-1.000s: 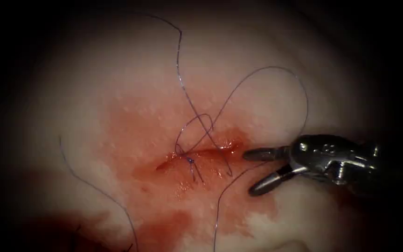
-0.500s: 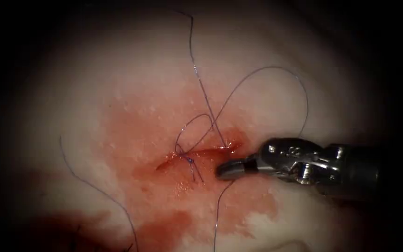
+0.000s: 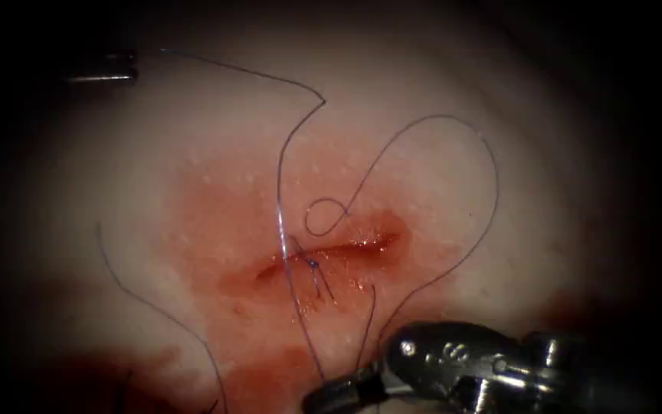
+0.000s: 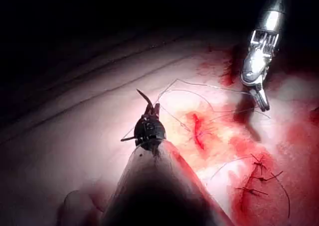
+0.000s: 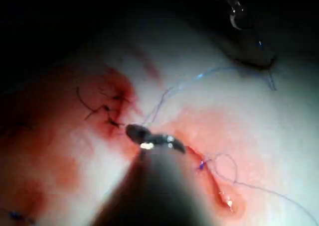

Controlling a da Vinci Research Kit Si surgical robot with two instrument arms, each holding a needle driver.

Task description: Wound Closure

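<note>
The cut point(image 3: 331, 251) lies across the reddened tissue point(image 3: 438, 176), with a small dark knot point(image 3: 312, 263) at its middle. My right tool point(image 3: 331, 396) is below the cut, jaws shut on the thread point(image 3: 279, 199), which runs up from them past the knot and over the cut toward my left tool. A small loop point(image 3: 323, 218) lies just above the cut, and a wide bow of thread point(image 3: 492, 165) lies to its right. My left tool point(image 3: 128, 69) is at the far upper left, jaws shut, and thread leads straight into them. A curved glint point(image 5: 233, 21) at that tool looks like the needle, away from the tissue.
Red fluid point(image 3: 270, 376) pools below the cut. A loose strand point(image 3: 139, 295) curves across the lower left. Older stitches with cut ends point(image 4: 256, 176) sit in the stained patch beside the right tool point(image 4: 261, 102), also seen as older stitches point(image 5: 107, 109) near the right jaws point(image 5: 142, 134).
My right jaws shut on the thread at the cut's right end and moved down, drawing it along. The loop above the cut shrank. My left tool came into view, pulling thread left.
</note>
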